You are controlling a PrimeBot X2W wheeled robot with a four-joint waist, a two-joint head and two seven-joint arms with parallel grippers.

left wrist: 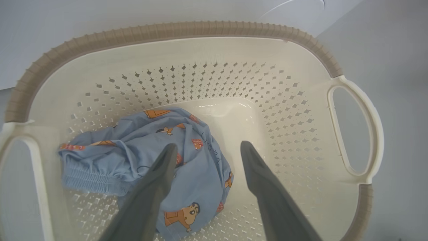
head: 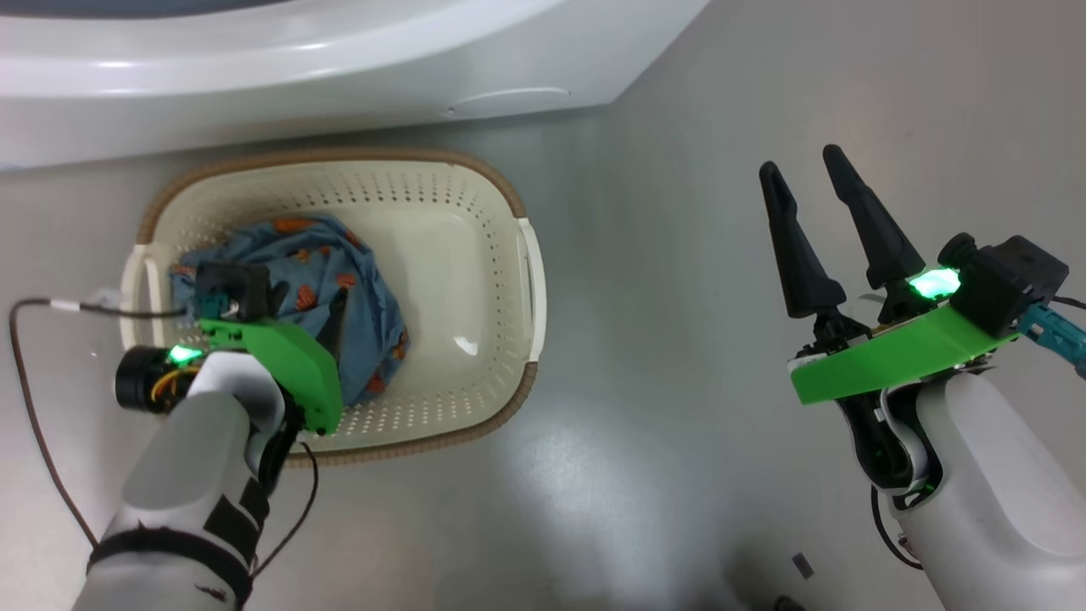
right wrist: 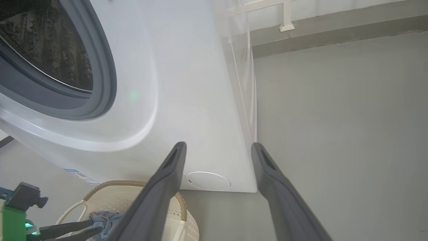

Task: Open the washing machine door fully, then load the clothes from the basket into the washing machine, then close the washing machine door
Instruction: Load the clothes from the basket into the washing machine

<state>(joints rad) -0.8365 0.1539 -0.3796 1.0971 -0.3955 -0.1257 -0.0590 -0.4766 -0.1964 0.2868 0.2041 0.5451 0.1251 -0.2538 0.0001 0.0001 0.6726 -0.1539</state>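
Observation:
The cream basket (head: 462, 280) with a brown rim stands on the floor in front of the white washing machine (head: 339, 59). One piece of the clothes (left wrist: 140, 144), blue with orange cartoon prints, lies bunched in the basket's left half. My left gripper (left wrist: 207, 147) is above the basket (left wrist: 234, 50), open; one finger (left wrist: 164, 167) rests over the cloth, the other over bare basket floor. My right gripper (head: 800, 161) hangs open over the floor to the right, holding nothing. The drum mouth with its grey gasket (right wrist: 103, 67) is uncovered. The washing machine door is out of view.
Grey floor (head: 662, 297) spreads to the right of the basket. The machine's round lower cap (right wrist: 207, 180) sits just above the basket rim (right wrist: 133, 183). A dark cable (head: 25, 382) loops beside my left forearm. A wall base (right wrist: 334, 33) runs behind the machine.

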